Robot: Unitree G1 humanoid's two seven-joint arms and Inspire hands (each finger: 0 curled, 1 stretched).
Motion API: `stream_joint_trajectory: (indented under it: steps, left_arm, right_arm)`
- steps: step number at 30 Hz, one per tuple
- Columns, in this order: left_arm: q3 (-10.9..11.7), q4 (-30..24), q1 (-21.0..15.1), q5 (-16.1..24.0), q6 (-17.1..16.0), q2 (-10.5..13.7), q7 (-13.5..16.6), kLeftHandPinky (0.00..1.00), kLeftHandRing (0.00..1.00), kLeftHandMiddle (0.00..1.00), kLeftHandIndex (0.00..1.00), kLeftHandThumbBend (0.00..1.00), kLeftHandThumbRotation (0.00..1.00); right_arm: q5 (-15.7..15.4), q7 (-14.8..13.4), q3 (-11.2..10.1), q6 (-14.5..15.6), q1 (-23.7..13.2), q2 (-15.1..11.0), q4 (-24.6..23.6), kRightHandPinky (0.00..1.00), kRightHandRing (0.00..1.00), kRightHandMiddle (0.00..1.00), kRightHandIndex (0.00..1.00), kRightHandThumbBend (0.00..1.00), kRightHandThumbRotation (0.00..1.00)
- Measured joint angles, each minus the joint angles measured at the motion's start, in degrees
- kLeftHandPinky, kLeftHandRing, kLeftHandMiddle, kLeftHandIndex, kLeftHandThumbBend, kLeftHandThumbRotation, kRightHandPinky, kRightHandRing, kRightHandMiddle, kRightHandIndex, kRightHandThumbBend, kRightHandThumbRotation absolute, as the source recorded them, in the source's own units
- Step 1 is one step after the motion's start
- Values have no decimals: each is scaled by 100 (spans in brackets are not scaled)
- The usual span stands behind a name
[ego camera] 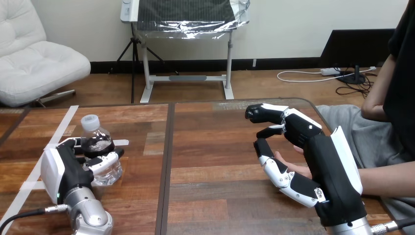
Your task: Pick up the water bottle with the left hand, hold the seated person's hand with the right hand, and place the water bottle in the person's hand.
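The water bottle (96, 143), clear with a pale cap and a dark label, stands upright near the table's left front. My left hand (63, 169) is shut on it, the thumb crossing its front and the fingers reaching round its far side. At the right, my right hand (318, 147) is open, with its fingers stretched leftward and the thumb spread below them. The person's hand (293, 167) lies palm up between that thumb and the fingers. I cannot tell whether they touch.
The person sits at the table's right side, their forearm (386, 176) coming in over the table's right edge (313, 105). White tape strips (58, 129) mark the wooden tabletop at the left. A seam (169, 161) runs down the table's middle.
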Motion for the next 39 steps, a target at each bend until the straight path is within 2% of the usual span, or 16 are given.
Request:
stream_joint_trajectory:
  steps: [25, 39]
  left_arm:
    - [-2, 32, 0, 4, -25, -10, 47, 36, 42, 47, 48, 73, 0]
    - [47, 31, 1, -187, -107, -80, 35, 35, 41, 47, 47, 74, 0]
  right_arm:
    - [2, 0, -4, 0, 0, -1, 0, 58, 72, 76, 68, 31, 8]
    - [0, 0, -32, 0, 0, -2, 0, 59, 72, 75, 68, 31, 9]
